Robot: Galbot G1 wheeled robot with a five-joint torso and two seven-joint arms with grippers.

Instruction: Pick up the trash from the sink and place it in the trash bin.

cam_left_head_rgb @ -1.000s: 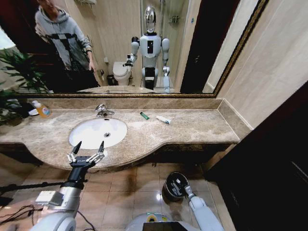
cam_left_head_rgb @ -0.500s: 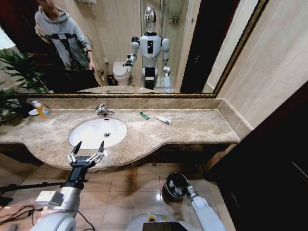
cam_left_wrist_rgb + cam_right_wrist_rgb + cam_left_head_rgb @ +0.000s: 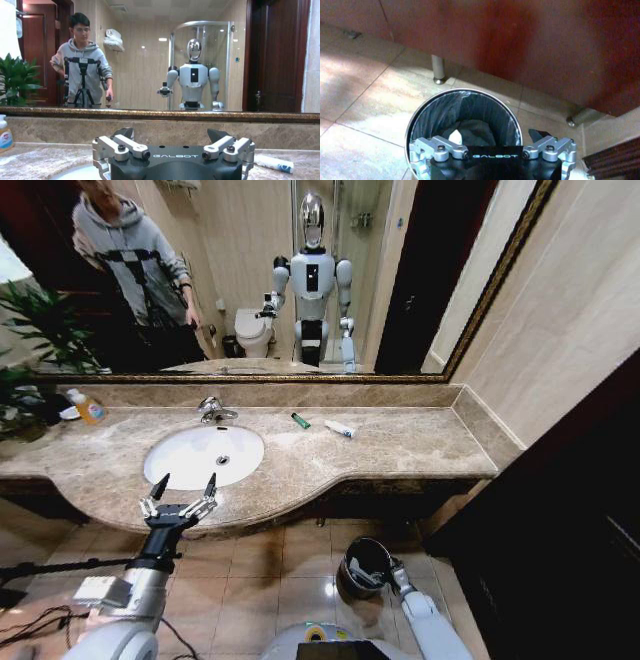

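The white oval sink [image 3: 190,463] is set in the marble counter, and I see no trash inside the basin. A tiny green tube [image 3: 300,420] and a white-and-blue tube [image 3: 340,428] lie on the counter to its right; the white-and-blue tube [image 3: 272,164] also appears in the left wrist view. My left gripper [image 3: 182,485] [image 3: 171,133] hangs open and empty at the counter's front edge, before the basin. Down on the floor, my right gripper [image 3: 380,572] [image 3: 492,133] is open over the dark trash bin [image 3: 352,552] [image 3: 465,108], whose black liner holds a white scrap [image 3: 453,135].
A chrome faucet [image 3: 212,410] stands behind the basin. An orange bottle [image 3: 88,408] and a potted plant [image 3: 30,330] are at the counter's far left. Cabinet legs [image 3: 438,69] stand behind the bin. A dark wooden panel [image 3: 560,510] closes off the right.
My right arm has drawn back slightly from the bin toward my body. The left gripper has stayed still and open.
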